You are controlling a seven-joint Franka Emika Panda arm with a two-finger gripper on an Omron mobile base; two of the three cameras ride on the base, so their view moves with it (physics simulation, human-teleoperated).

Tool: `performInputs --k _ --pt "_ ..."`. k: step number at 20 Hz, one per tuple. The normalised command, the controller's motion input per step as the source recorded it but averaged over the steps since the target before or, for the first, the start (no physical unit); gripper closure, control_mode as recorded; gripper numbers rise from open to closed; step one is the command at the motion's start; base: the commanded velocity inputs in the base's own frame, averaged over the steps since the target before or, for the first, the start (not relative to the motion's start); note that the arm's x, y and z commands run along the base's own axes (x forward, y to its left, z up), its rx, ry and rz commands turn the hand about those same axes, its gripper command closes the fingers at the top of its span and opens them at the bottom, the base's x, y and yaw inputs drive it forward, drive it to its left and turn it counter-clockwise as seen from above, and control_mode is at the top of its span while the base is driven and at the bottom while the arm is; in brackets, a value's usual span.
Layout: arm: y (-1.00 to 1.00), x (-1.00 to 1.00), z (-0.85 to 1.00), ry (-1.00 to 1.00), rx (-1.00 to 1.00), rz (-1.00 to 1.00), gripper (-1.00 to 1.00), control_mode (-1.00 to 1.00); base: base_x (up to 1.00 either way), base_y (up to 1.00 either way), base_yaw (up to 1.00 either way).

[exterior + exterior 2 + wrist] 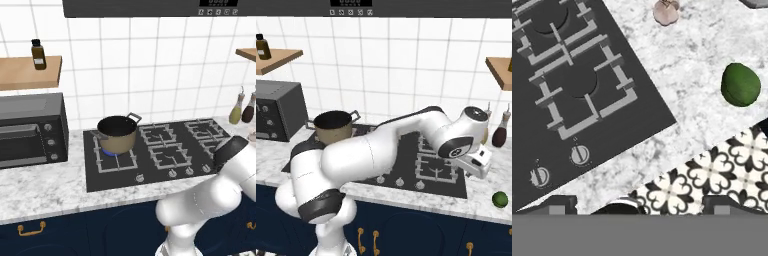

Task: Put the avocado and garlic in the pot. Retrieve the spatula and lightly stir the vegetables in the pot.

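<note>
The brass-tan pot [117, 132] with a black inside stands on the hob's rear left burner, also seen from the right [333, 125]. The dark green avocado [500, 199] lies on the marble counter near its front edge, right of the hob. In the hand view the avocado [740, 85] is at the right and the pale garlic [666, 12] lies at the top edge. My gripper [639, 204] hovers above the counter's front edge beside the hob, open, with its fingertips [559, 202] wide apart and nothing between them. The spatula is out of view.
A black hob [155, 150] with knobs along its front fills the counter's middle. A toaster oven [30, 132] stands at the left. Bottles [501, 132] stand by the wall at the right. The patterned floor [712, 170] shows beyond the counter edge.
</note>
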Motion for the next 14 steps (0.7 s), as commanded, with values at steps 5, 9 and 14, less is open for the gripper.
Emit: performInputs --k 5,9,14 --pt "-0.98 0.0 -0.28 0.02 0.0 -0.05 -1.0 -1.0 0.0 0.0 0.0" --pt "-0.48 0.01 -0.35 0.03 -0.02 0.0 -1.0 -1.0 0.0 0.0 0.0" --pt "-0.11 0.0 -0.13 0.08 -0.07 -0.02 -1.0 -1.0 0.0 0.0 0.0"
